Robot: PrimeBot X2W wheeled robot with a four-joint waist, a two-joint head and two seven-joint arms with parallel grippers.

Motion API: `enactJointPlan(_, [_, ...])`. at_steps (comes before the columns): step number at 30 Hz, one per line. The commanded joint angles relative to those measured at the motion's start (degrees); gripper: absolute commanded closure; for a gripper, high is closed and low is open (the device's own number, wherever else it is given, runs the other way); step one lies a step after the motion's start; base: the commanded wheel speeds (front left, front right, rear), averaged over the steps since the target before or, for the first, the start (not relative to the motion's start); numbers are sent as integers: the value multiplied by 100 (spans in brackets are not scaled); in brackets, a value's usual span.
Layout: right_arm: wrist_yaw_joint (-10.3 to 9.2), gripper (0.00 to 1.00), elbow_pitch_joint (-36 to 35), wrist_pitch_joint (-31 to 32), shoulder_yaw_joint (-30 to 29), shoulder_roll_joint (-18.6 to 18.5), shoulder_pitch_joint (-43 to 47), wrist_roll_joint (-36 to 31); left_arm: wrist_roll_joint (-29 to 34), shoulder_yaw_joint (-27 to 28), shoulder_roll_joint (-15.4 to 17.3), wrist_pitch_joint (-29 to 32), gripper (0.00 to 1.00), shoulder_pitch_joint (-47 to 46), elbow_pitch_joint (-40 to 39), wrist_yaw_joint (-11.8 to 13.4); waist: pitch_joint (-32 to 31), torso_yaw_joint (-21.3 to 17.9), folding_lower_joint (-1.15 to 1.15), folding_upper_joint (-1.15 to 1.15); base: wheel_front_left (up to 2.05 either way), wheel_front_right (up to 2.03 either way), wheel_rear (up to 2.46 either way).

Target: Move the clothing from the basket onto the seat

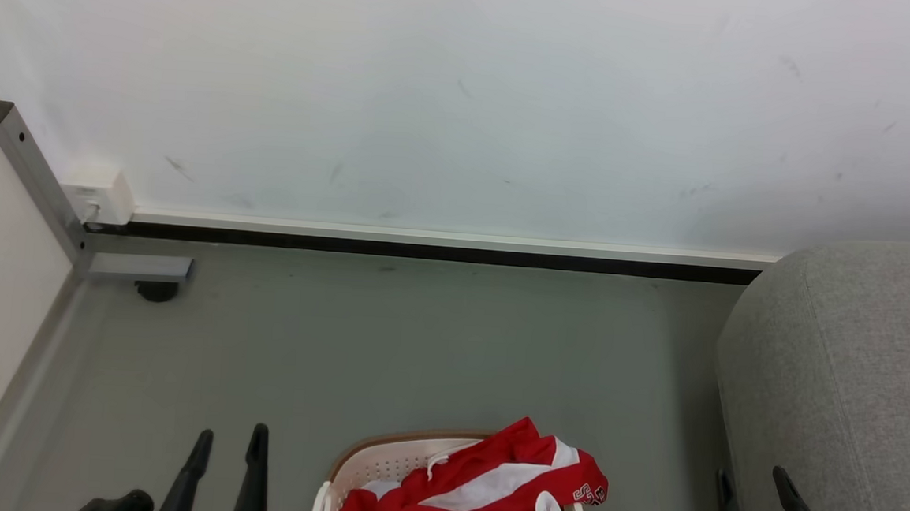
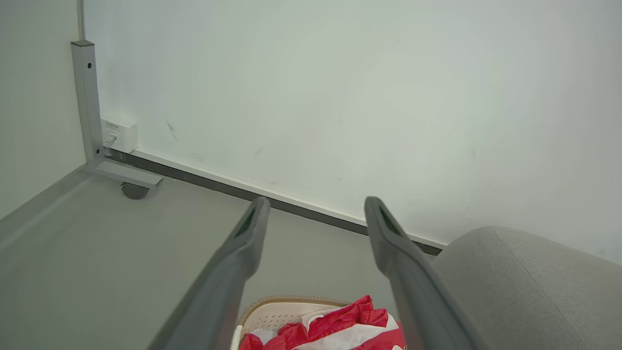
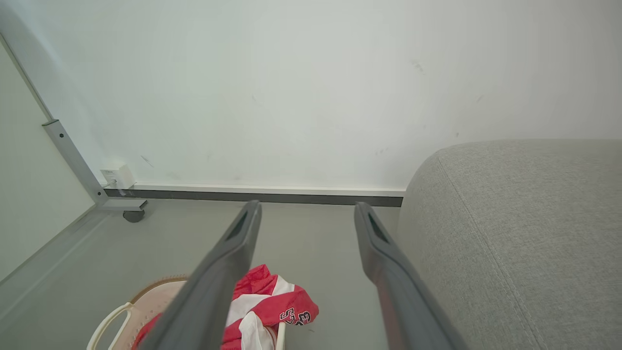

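Red clothing [image 1: 480, 486] lay heaped in the basket [image 1: 379, 460] on the floor [image 1: 387, 338], spilling over its rim, near the grey seat [image 1: 851, 374]. Left hand [image 1: 232, 433] and right hand [image 1: 751, 473] flanked the basket, fingers spread, grasping nothing.

grey floor [image 1: 386, 346] carries the basket [image 1: 383, 464], the seat [image 1: 851, 367] beside it

Basket [image 1: 383, 463] lower half cut off; seat [image 1: 851, 374] mostly off-frame.
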Motion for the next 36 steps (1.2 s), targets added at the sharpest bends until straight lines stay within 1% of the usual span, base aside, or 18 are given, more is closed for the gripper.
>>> enactJointPlan(1, [-10,0,17,-46,-5,-48,36,-147,150,4,49,-83,0,71,-41,22,1,-10,0,0,0,0,0])
enactJointPlan(11, [-11,0,106,-146,37,-52,2,-515,592,1,51,-169,0,119,-19,20,-7,-59,0,0,0,0,0])
enactJointPlan(19, [-12,0,190,-234,54,-54,-14,-601,1022,-82,51,-248,0,176,-16,0,-11,-85,0,0,0,0,0])
enactJointPlan(36, [-12,0,363,-221,6,-50,-145,-291,1058,-77,51,-241,0,189,55,-12,36,-138,0,0,0,0,0])
